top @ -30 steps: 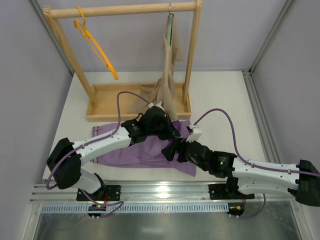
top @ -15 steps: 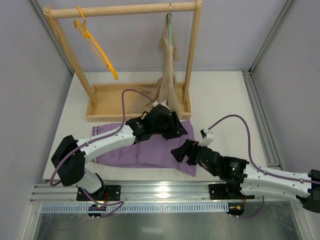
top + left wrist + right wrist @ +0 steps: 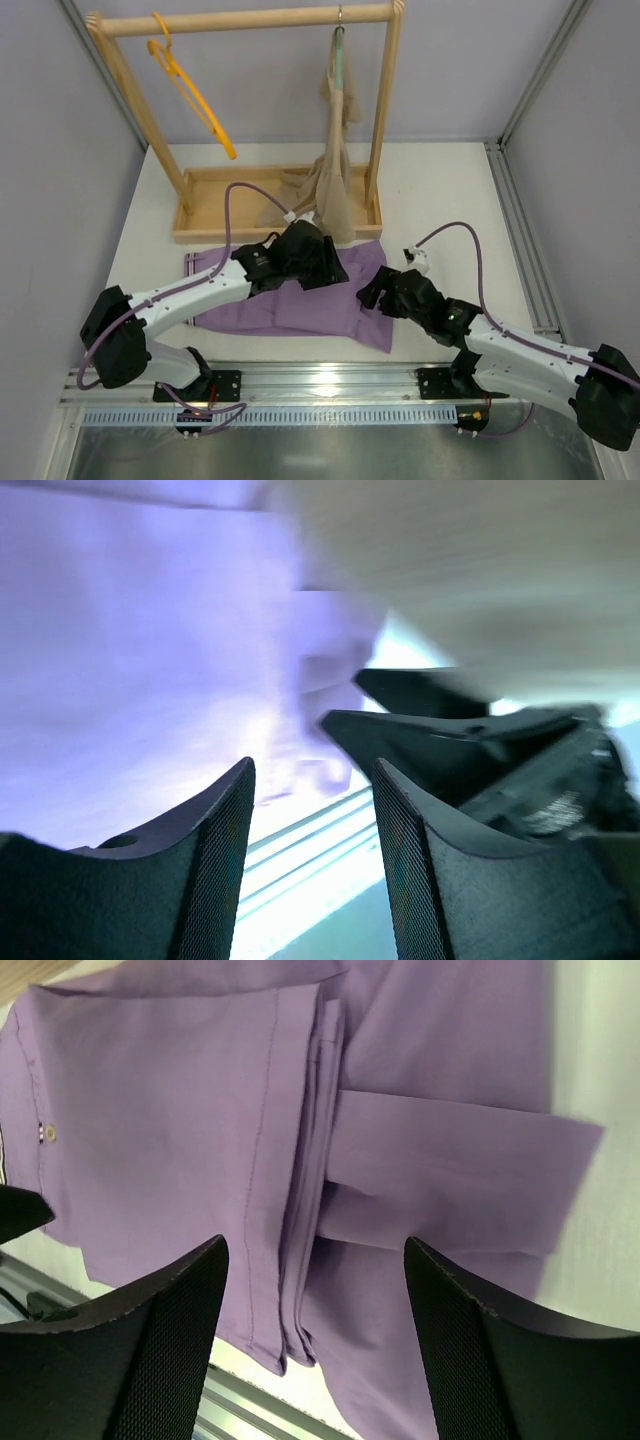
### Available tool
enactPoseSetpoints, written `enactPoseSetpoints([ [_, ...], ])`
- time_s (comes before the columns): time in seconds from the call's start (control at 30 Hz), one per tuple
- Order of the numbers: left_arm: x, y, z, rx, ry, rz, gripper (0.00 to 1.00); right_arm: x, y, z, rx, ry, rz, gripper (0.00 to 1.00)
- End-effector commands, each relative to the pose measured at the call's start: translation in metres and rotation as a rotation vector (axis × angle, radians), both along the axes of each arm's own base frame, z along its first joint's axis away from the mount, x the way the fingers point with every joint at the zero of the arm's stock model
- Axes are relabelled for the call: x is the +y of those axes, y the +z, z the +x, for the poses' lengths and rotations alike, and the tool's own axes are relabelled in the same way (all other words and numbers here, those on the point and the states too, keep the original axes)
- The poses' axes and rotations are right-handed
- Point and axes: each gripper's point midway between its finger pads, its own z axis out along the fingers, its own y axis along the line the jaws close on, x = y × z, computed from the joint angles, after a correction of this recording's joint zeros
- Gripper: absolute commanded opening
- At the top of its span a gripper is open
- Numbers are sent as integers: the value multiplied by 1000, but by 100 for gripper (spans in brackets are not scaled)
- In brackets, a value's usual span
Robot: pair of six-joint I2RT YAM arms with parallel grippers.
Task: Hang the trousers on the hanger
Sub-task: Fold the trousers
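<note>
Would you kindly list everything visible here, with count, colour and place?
table: one, white, under everything.
rack: one, pale wood, far side of the table, with a base tray.
hanger: one, orange-yellow, empty, at the bar's left end.
beige garment: one, on a grey-green hanger at the bar's right end, trailing into the tray.
trousers: one, lilac-purple, folded flat before the rack.
left gripper: one, black, open, over the trousers.
right gripper: one, black, open, over the trousers.
</note>
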Motion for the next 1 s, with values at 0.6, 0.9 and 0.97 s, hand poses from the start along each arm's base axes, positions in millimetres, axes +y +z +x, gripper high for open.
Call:
enactPoseSetpoints([
  [0.6,94,-39,-6,33,154,142,55,84,6,27,-30,205,162,64],
  [0.9,154,-60,-6,87,424,207,57,6,38,48,-46,2,-129,4],
  [0.97,169,-59,0,57,522,177,59,-38,56,55,-36,-74,-251,4],
])
